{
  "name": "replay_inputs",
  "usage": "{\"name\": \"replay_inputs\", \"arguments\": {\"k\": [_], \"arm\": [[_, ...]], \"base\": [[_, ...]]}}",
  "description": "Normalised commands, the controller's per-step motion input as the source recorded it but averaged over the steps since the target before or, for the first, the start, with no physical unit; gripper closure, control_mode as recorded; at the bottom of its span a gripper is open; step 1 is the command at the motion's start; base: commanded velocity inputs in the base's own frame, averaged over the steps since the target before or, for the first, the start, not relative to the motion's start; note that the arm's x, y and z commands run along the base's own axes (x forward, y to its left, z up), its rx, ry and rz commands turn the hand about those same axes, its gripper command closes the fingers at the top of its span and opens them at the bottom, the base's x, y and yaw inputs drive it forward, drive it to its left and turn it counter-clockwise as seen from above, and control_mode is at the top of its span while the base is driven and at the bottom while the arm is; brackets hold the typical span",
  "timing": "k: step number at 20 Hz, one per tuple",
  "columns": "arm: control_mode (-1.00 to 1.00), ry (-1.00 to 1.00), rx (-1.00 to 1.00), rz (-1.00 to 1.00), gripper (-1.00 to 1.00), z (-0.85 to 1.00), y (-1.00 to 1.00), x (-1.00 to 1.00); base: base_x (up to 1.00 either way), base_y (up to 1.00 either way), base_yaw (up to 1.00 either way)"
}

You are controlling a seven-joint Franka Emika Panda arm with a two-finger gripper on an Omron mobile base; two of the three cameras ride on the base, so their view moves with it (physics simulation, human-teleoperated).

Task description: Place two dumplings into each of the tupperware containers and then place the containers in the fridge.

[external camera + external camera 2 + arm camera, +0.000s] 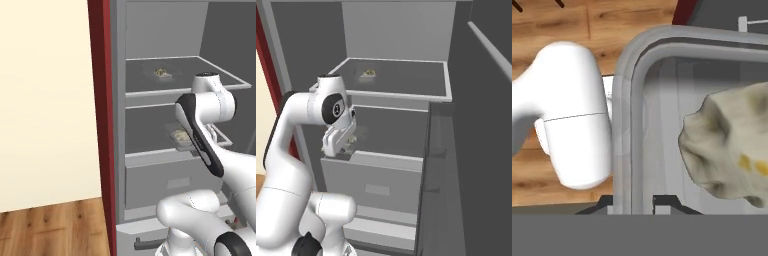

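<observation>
The fridge (165, 150) stands open with one container (161, 73) holding a dumpling (160, 72) already on the upper shelf (150, 85), at twelve o'clock from the arm. The hand (632, 202) is closed on the rim of the second container (629, 125), a dumpling (729, 145) inside at three o'clock in the hand view. This container (181, 137) juts out over the lower shelf's front edge, so the step looks like setting it down. The next move likely calls for keeping hold and sliding it further in. Room is tight: the upper shelf's edge lies just above, the drawer (165, 182) front just below, and the door (476, 150) near twelve o'clock in the hand view.
</observation>
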Motion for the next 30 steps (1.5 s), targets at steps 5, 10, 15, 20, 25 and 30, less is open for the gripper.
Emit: {"name": "replay_inputs", "arguments": {"k": [5,10,15,20,25,30], "arm": [[-1.0,-0.21,0.04,0.0,1.0,-0.55,-0.13,0.56],[-1.0,-0.14,0.05,0.04,1.0,-0.37,-0.15,0.78],[-1.0,-0.01,0.03,0.09,1.0,-0.2,-0.25,0.62],[-1.0,-0.1,0.02,0.02,1.0,-0.5,0.0,0.72],[-1.0,-0.13,0.08,0.01,1.0,-0.34,-0.08,0.55],[-1.0,0.03,0.0,0.0,1.0,-0.06,0.0,0.48]], "base": [[0.0,0.0,0.0],[0.0,0.0,0.0],[0.0,0.0,0.0],[0.0,0.0,0.0],[0.0,0.0,0.0],[0.0,0.0,0.0]]}}
